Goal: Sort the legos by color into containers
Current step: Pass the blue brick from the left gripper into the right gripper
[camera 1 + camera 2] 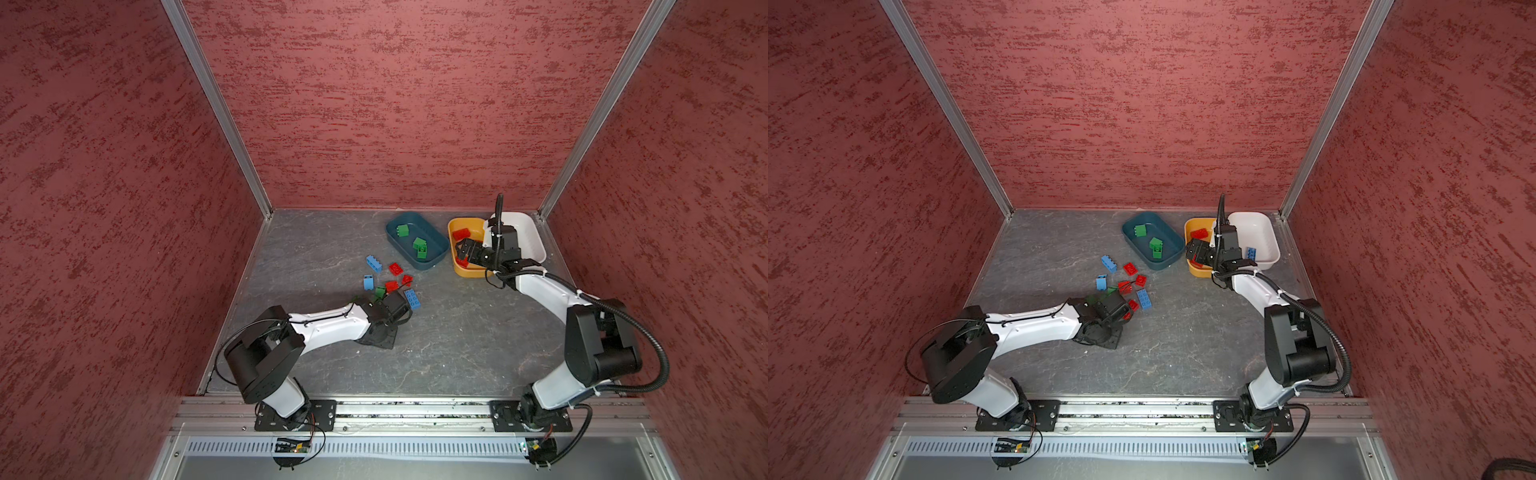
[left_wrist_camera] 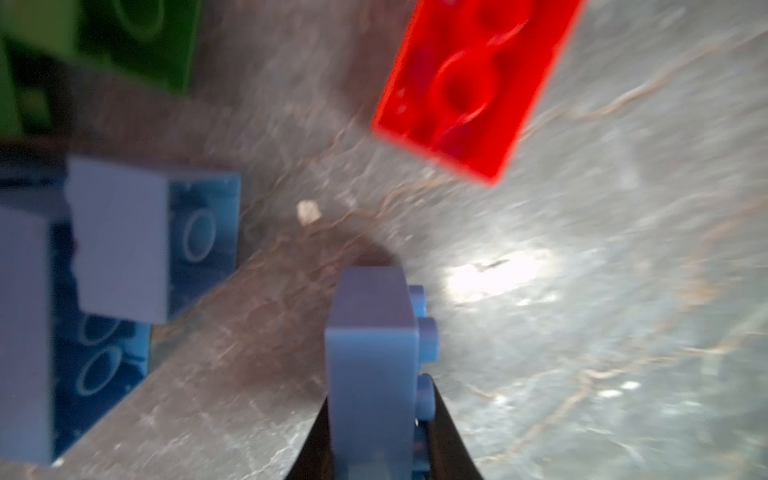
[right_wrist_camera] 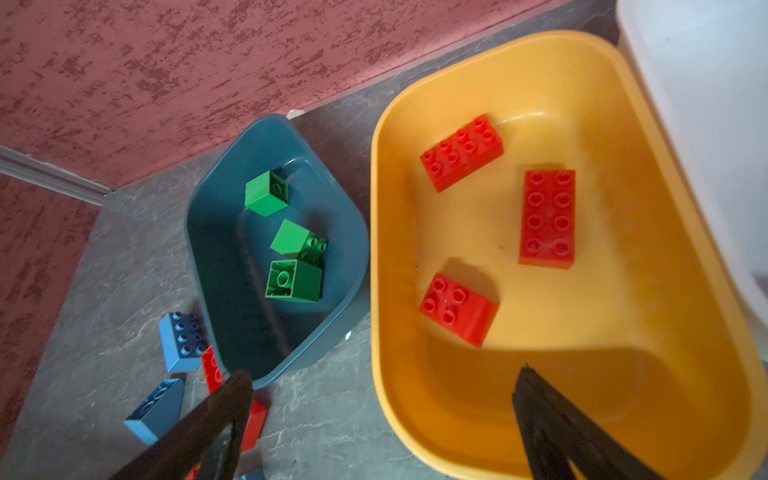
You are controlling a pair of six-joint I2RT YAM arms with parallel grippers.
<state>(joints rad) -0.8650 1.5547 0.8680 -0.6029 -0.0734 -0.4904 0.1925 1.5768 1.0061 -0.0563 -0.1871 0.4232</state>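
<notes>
The table (image 1: 457,332) is dark grey with pale veins like stone. Rough red walls (image 1: 395,104) box it in on three sides, with metal posts (image 1: 216,108) at the back corners.

The left gripper (image 2: 378,386) has its fingers closed tight on a blue brick (image 2: 370,353). The brick stands between them with its studs turned toward one finger. Beyond the fingertips a red brick (image 2: 478,83) lies with its hollow underside showing. Off the smooth side of the held brick lie more blue bricks (image 2: 158,241) and a green brick (image 2: 137,41), near but clear of the fingers. This view is blurred.

The right gripper (image 3: 380,390) hangs with its fingers spread wide and nothing between them. Both fingertips are above the yellow tub (image 3: 582,324). Beyond the fingertips, three red bricks (image 3: 547,218) lie apart in the yellow tub and three green bricks (image 3: 267,193) lie in the teal one. The white tub (image 1: 528,232) stands just beside the yellow tub and holds one blue piece (image 1: 1251,252).

The tubs sit in a row close to the back wall, the white one near the side wall. Loose bricks (image 1: 391,286) cluster mid-table around the left fingers. Bare table spreads from there to the front rail (image 1: 415,409).
</notes>
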